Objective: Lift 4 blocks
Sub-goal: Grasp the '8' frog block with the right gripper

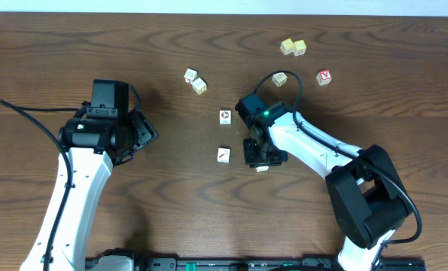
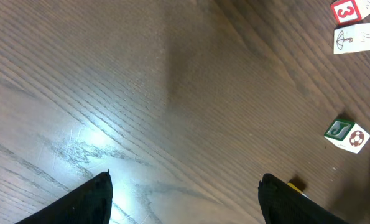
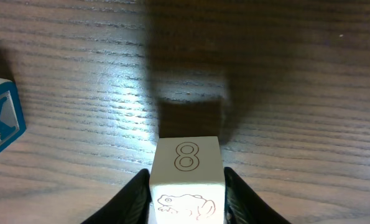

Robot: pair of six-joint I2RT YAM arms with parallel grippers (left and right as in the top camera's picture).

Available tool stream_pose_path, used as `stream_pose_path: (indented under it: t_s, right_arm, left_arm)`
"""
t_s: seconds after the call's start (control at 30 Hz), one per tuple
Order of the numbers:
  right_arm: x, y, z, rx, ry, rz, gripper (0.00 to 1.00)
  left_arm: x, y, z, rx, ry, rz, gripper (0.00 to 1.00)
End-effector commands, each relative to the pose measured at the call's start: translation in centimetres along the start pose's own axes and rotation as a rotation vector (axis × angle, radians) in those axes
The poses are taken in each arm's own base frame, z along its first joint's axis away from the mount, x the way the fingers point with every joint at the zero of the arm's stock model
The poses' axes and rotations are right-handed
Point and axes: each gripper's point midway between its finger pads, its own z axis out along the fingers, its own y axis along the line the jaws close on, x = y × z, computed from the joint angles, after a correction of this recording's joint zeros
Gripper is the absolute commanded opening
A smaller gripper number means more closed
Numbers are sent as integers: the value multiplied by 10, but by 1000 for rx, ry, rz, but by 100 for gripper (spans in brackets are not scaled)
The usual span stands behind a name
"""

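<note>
Inspecting from the overhead view, the wooden tabletop [image 1: 73,45] carried two arms and a scatter of small cubes. The right arm [image 1: 321,147] reached from the near right corner toward the centre. The left arm [image 1: 77,181] rose along the left side and ended short of every cube.

The right pincer [image 3: 186,177] was narrowed onto the numbered block [image 3: 186,155], a whitish cube marked with an 8 and a frog outline, with one finger against each side face. A shadow lay on the wood just beyond the block. Whether the block had left the surface could not be told. The left pincer [image 2: 186,180] stood wide, with only bare wood between its fingers.

The slash block [image 1: 224,153] lay just left of the right pincer, and the ring block [image 1: 225,116] sat beyond it on the far side. Two pale cubes [image 1: 190,75] sat farther off and to the left, just beside each other.

Judgement: the gripped block sat squarely between the fingers, so the coming move called for a straight rise. Being a cube, it offered no long axis to favour. The right arm was the nearer one for the slash and ring blocks. The left pincer stood well apart from them, with the pale pair to its far right.

The yellowish cubes [image 1: 293,47] and the red-bordered cube [image 1: 324,77] lay at the far right, outside the task.
</note>
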Motion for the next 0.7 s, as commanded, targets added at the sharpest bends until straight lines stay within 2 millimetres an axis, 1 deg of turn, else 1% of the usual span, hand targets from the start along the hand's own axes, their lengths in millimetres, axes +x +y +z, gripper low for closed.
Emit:
stream_pose_path:
  t_s: [0.0,0.13,0.2,0.23,0.27,0.43,0.47,0.53,0.67]
  right_arm:
    - [5,-1,6,20,14,5,34]
    - [9,0,10,26,24,3,33]
    - [7,2,10,20,16,4,27]
    - [6,2,10,17,12,10,22]
    - [6,4,10,10,10,12,19]
    - [-4,26,9,-102,-15,5,19]
    - [-9,33,8,-133,-33,6,19]
    - [-17,38,7,-154,-66,22,18]
    - [-25,43,5,-174,-96,42,16]
  left_arm:
    - [-2,0,-2,2,-4,-9,75]
    - [-2,0,-2,1,-2,-9,75]
    - [-2,0,-2,1,-2,-9,75]
    - [-2,0,-2,1,-2,-9,75]
    - [-2,0,-2,1,-2,-9,75]
    - [-2,0,-2,1,-2,-10,75]
    - [-2,0,-2,1,-2,-10,75]
    - [-2,0,-2,1,-2,-9,75]
    - [-2,0,-2,1,-2,-10,75]
